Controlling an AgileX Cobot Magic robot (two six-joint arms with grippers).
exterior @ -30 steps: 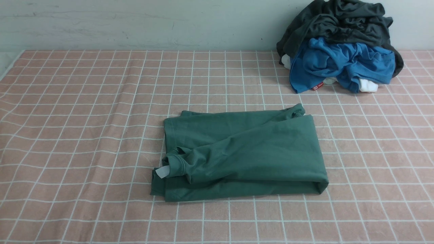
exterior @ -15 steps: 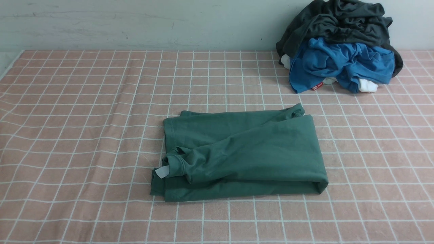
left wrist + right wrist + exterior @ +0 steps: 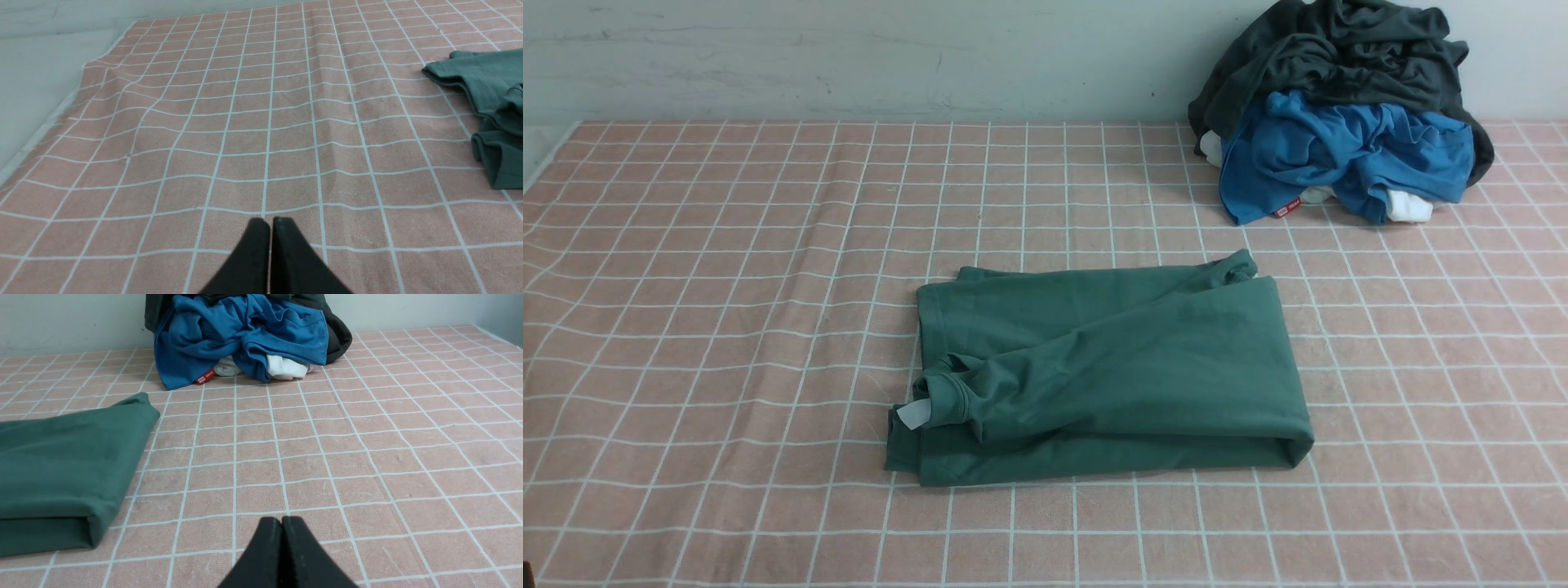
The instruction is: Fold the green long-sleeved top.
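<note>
Here, both arms are out of the front view; the left gripper and right gripper have jaws pressed together, empty. The green long-sleeved top lies folded mid-cloth, white tag showing. Farther, right, a clothes pile partly hides white fabric.

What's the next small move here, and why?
Probably none beyond keeping both arms back: the green long-sleeved top already lies folded into a compact rectangle on the checked cloth, apart from the blue garment pile. The left gripper and right gripper are shut, empty and off the fabric. At most, tuck in the cuff near the white tag.
</note>
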